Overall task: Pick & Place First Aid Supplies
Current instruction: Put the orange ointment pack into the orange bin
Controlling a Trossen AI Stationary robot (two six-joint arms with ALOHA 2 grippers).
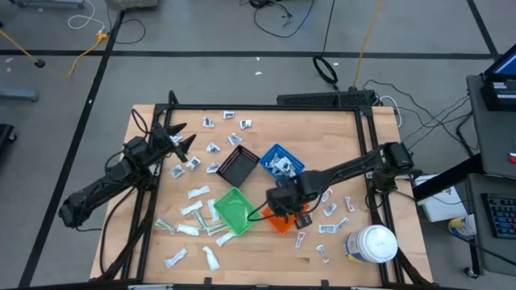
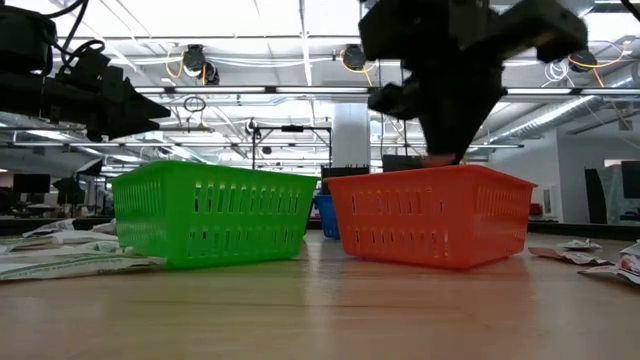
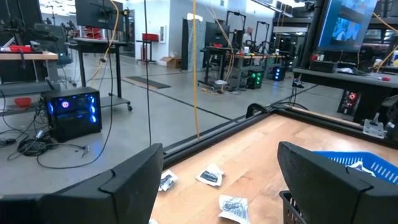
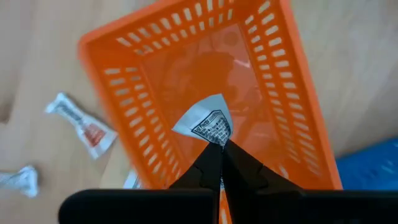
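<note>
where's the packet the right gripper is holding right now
In the right wrist view the small white packet is pinched in the right gripper, hanging over the open orange bin. In the high view that bin sits right of the green bin.

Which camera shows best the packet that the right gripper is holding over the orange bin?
Right wrist view: the packet sits pinched in the right gripper, above the orange bin. In the high and low views the arm hides it; the left wrist view misses it.
</note>
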